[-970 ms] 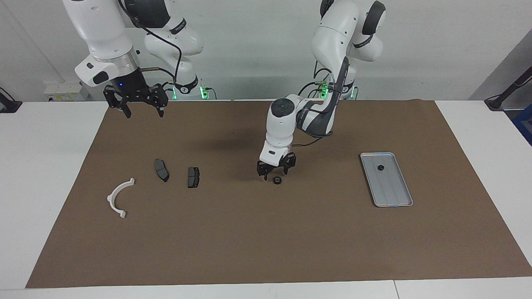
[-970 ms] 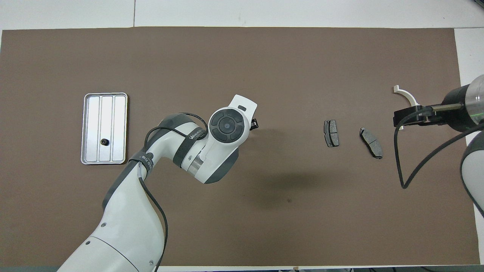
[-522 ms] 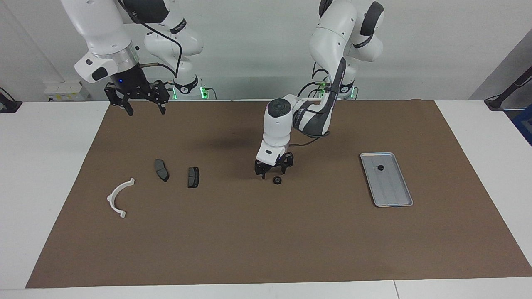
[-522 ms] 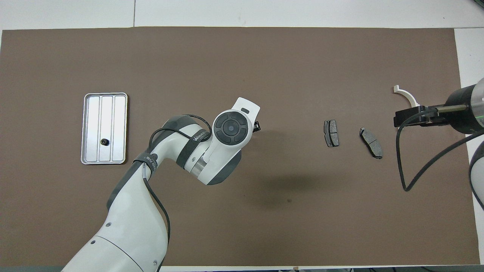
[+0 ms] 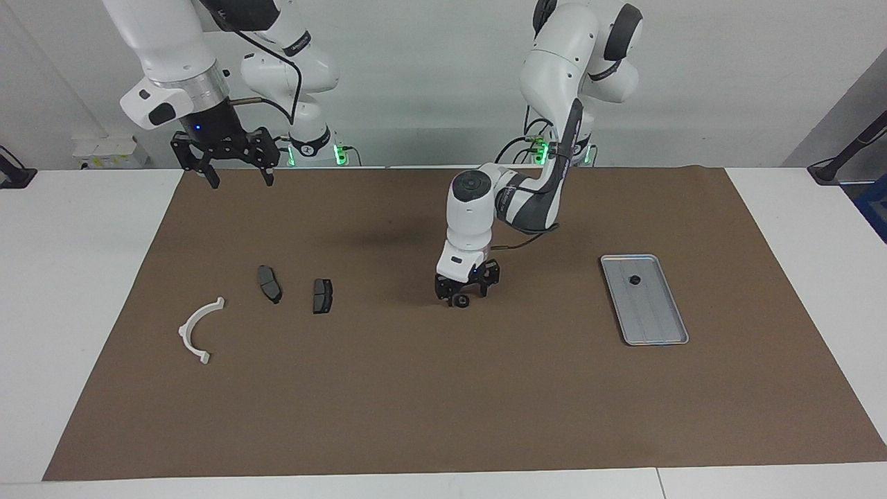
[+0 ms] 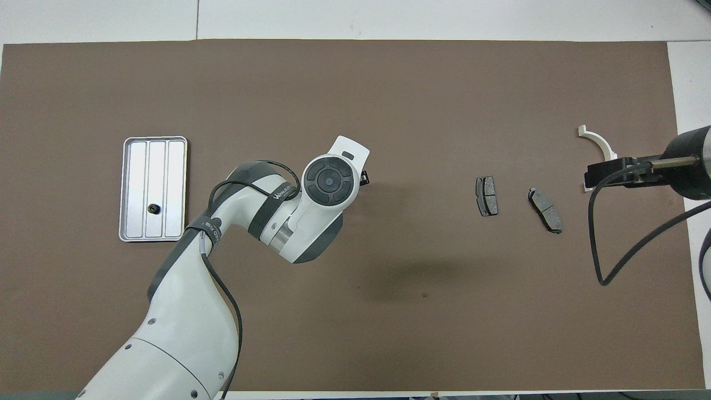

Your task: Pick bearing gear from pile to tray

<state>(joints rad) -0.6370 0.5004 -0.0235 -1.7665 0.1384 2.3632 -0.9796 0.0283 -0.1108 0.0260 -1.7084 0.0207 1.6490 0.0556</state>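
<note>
A small black bearing gear (image 5: 459,300) lies on the brown mat mid-table. My left gripper (image 5: 462,294) is down at the mat with its open fingers on either side of the gear. In the overhead view the left wrist (image 6: 329,182) hides the gear. The silver-grey tray (image 5: 658,326) lies toward the left arm's end and holds one small black round piece (image 5: 633,280); both also show in the overhead view: the tray (image 6: 133,166) and the piece (image 6: 152,208). My right gripper (image 5: 235,170) is open and empty, raised over the mat's edge at the right arm's end.
Two dark grey brake pads (image 5: 269,283) (image 5: 322,295) and a white arc bracket (image 5: 199,329) lie toward the right arm's end. In the overhead view the pads (image 6: 486,195) (image 6: 545,209) lie beside the bracket (image 6: 597,141), which the right hand partly covers.
My left gripper has shifted a little toward the left arm's end and lowered, so its fingers now straddle the gear. My right gripper has risen slightly and drawn back.
</note>
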